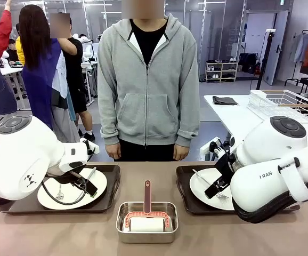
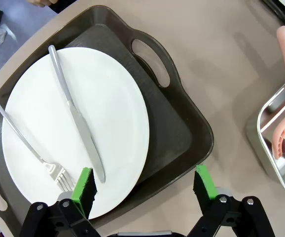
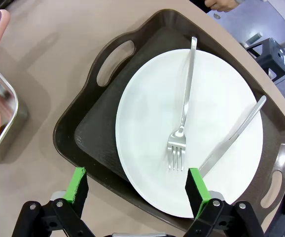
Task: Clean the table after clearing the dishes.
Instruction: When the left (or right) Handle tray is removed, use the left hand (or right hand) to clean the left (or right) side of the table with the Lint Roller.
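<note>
Two white plates sit on dark brown trays on the taupe table (image 1: pixel 218 234). The left plate (image 2: pixel 83 128) carries a knife (image 2: pixel 76 113) and a fork (image 2: pixel 31 148) on its tray (image 2: pixel 182 133). My left gripper (image 2: pixel 145 190) hovers open above that tray's near edge, one pad over the plate rim. The right plate (image 3: pixel 201 128) holds a fork (image 3: pixel 182 118) and a knife (image 3: pixel 231 136) on its tray (image 3: pixel 90 133). My right gripper (image 3: pixel 137 190) hangs open over this tray's near edge. In the front view both arms lean over the trays (image 1: pixel 108 192) (image 1: pixel 183 186).
A small steel pan (image 1: pixel 147 224) stands at the table's front middle, holding a pink-handled roller (image 1: pixel 147 205). A person in a grey hoodie (image 1: pixel 148 80) stands at the far side, hands down. A white table with a wire rack (image 1: pixel 282 104) is behind on the right.
</note>
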